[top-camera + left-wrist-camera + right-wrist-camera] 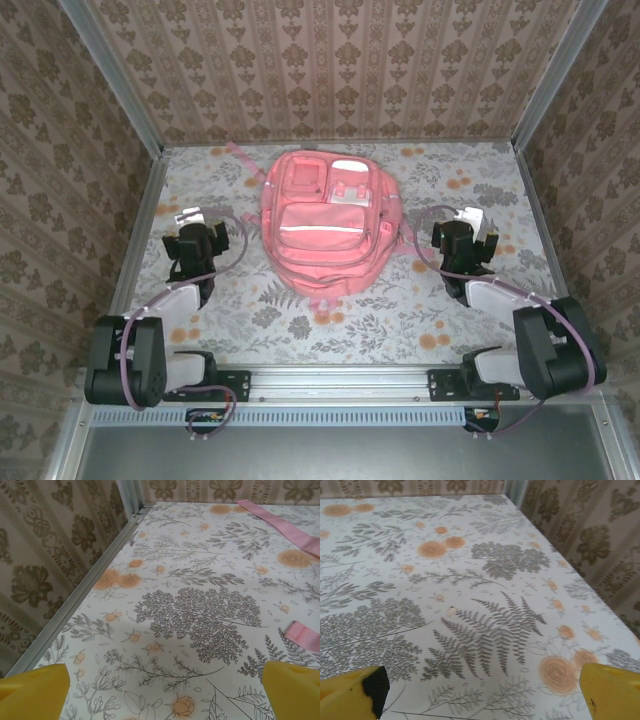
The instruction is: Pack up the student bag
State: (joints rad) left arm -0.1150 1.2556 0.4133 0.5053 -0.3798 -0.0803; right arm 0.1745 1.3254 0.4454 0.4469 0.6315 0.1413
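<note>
Yellow-tipped left jaws: spread wide and empty, poised over the floral counter point(250, 310) left of the bag, with bare cloth between the pads point(35, 690).
Pink strap point(280, 522): trails loose across the counter from the bag's far left corner, ahead of the left jaws. A short webbing loop point(305, 634) lies nearer, on the bag's side.
Student bag point(325, 225): lies flat mid-counter between the two sets of jaws, front pockets facing up, zips apparently closed.
Right jaws: spread wide and holding nothing, over bare counter right of the bag, yellow pads point(610, 690) well apart.
Risk, straps: a loose strap could snag a pad on the approach and drag the bag askew.
Risk, fabric: soft cloth may bunch or slide if a zip is pulled from one side only, unless the other arm pins the bag down.
Risk, zip pulls: small tabs look easy to miss or slip from.
Writing: none legible. The pale patches point(350, 175) on the upper pockets are too small to read, and no brand can be made out.
</note>
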